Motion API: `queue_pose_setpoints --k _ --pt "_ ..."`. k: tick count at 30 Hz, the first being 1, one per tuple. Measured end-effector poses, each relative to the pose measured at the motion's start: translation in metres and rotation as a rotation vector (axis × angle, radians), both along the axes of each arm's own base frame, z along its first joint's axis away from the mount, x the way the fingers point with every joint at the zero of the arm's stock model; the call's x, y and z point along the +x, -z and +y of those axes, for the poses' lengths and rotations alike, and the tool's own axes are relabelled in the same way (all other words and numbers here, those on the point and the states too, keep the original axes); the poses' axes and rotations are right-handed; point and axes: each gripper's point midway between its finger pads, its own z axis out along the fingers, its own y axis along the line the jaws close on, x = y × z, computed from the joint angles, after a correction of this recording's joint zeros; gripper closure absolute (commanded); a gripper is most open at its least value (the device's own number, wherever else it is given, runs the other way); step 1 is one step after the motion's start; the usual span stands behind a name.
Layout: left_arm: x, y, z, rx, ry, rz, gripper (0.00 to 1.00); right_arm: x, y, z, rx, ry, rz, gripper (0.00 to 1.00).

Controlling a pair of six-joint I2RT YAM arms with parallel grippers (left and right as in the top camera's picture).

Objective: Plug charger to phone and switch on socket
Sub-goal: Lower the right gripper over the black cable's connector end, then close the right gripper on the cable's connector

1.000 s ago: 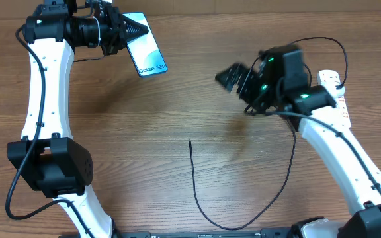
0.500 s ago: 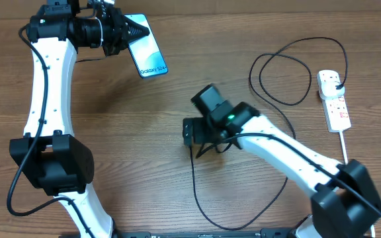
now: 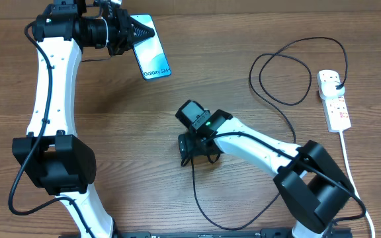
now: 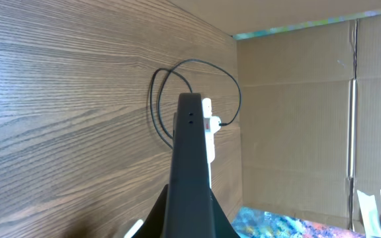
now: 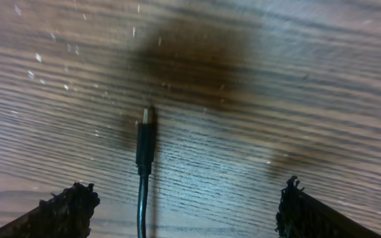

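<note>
Charger tip (image 5: 145, 139): lies flat on the bench (image 3: 124, 132), between the right pincer's spread fingers (image 5: 65, 211) and touching neither.
Charger cable (image 3: 194, 185): runs from the tip toward the near edge, curves right, then loops up to the socket.
Right pincer (image 3: 194, 155): released, low over the tip at mid-bench.
Phone (image 3: 152, 49): screen lit, at the far left, well apart from the tip.
Left pincer (image 3: 136, 30): grasping the phone by one end.
Socket (image 3: 334, 106): at the far right, with the white plug (image 3: 336, 80) in its far outlet.
</note>
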Motion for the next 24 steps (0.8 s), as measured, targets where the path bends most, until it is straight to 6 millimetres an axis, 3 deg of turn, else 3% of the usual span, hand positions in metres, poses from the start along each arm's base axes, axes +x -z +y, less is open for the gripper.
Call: queue_pose_setpoints --k 6,14,20,24 --pt "0.0 0.0 0.0 0.003 0.004 -0.007 0.96 -0.006 0.002 0.006 -0.03 -0.035 -0.028 0.13" --pt "0.0 0.0 0.0 0.005 0.007 -0.013 0.96 -0.006 0.018 0.004 -0.119 -0.048 0.005 0.31" --pt "0.0 0.0 0.0 0.005 0.007 -0.013 0.96 0.001 0.018 0.014 -0.134 -0.05 0.031 0.46" --pt "0.0 0.0 0.0 0.005 0.007 -0.013 0.96 0.002 0.018 0.018 -0.128 -0.05 0.03 0.66"
